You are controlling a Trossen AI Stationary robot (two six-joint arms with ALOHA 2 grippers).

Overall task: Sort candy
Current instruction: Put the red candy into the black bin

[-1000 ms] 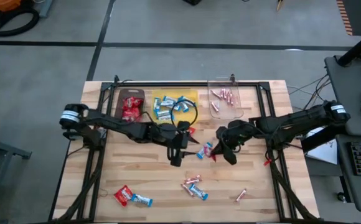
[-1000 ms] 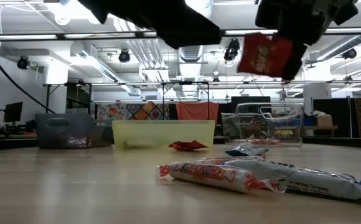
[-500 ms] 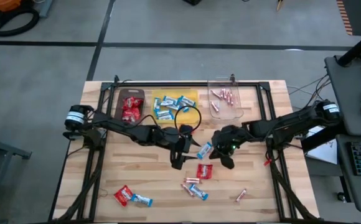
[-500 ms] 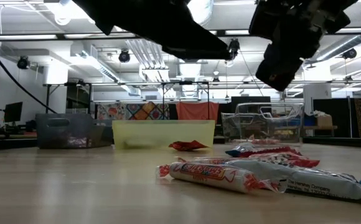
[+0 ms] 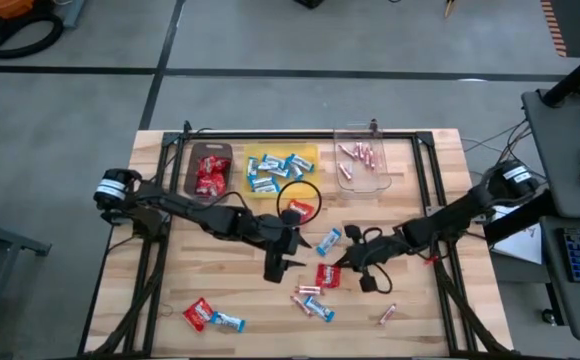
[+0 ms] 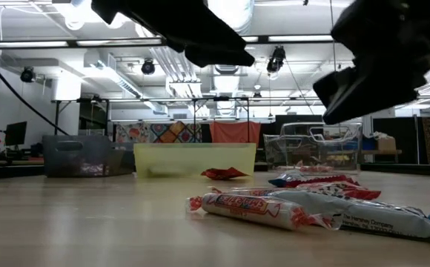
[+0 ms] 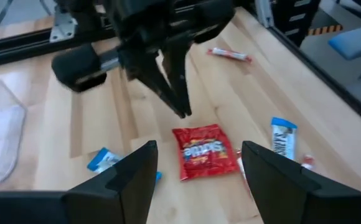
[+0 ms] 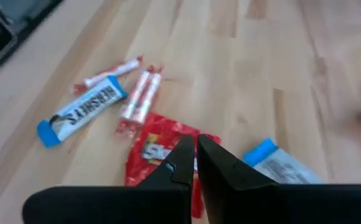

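A red packet lies flat on the table's middle, also seen in the left wrist view and the right wrist view. My left gripper is open just left of it, the fingers standing wide apart with the packet ahead of them. My right gripper is shut, hovering above the packet's right side, and touches nothing. A blue-and-white bar lies just beyond the packet. More blue bars and pink sticks lie toward the near edge.
At the far edge stand a brown bin with red packets, a yellow bin with blue bars and a clear bin with pink sticks. Another red packet lies before the yellow bin. Loose candies lie near the near edge.
My right gripper held the red packet in the air a second ago. It let go, and the packet fell flat onto the table beside the blue bar. The right gripper then moved toward the near edge. My left gripper shifted slightly toward the near edge.
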